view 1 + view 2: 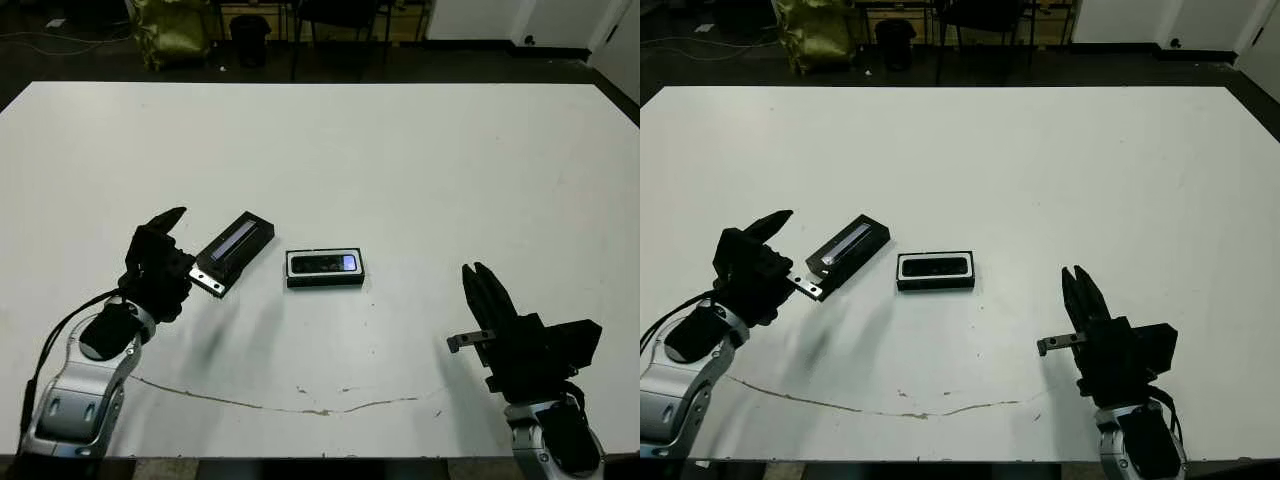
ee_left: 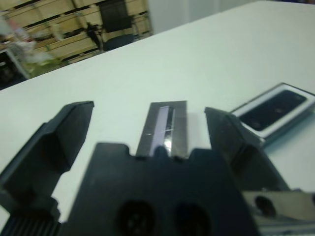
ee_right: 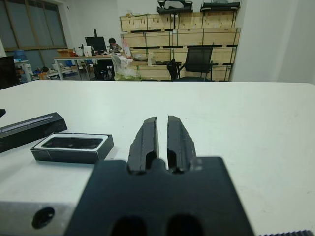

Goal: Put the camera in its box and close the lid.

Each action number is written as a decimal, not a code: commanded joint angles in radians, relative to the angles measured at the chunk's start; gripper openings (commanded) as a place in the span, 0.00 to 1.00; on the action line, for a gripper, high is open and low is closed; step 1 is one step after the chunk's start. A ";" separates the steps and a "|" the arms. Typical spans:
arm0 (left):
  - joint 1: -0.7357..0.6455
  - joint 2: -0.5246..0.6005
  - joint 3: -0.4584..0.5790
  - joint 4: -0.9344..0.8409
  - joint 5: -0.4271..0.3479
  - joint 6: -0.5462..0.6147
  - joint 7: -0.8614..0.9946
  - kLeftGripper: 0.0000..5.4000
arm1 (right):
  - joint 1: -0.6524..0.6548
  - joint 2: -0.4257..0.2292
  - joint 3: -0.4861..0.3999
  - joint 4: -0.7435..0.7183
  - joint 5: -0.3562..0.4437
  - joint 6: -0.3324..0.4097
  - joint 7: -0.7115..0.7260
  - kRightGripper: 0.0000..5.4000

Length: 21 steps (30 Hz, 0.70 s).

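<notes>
The camera (image 1: 324,264) lies flat inside the box (image 1: 325,282), a small black tray with white lining, near the middle of the table. Left of it the lid (image 1: 237,249), a black shell with a silver-grey stripe, lies at an angle on the table. My left gripper (image 1: 190,250) is open at the lid's near end, and in the left wrist view its fingers (image 2: 64,132) stand on either side of the lid (image 2: 162,125) without gripping it. My right gripper (image 1: 476,272) is shut and empty at the front right, well away from the box (image 3: 74,147).
A thin brown line (image 1: 300,405) runs across the table near its front edge. Beyond the far edge stand a yellow-green bag (image 1: 175,35) and chair legs (image 1: 340,30). A person (image 3: 114,44) sits far off at a desk.
</notes>
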 commanded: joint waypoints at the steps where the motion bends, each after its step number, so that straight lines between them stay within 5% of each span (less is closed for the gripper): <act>1: -0.004 -0.015 0.015 0.016 -0.035 0.067 -0.002 1.00 | 0.015 -0.014 -0.004 0.027 0.004 0.000 0.005 0.00; 11: -0.031 -0.002 0.025 -0.038 -0.092 0.286 0.000 1.00 | 0.031 -0.014 0.005 0.016 -0.021 0.025 -0.016 0.00; 21: -0.060 0.062 -0.030 -0.048 0.004 0.312 -0.001 1.00 | 0.025 -0.016 0.009 0.042 -0.020 0.005 -0.005 0.00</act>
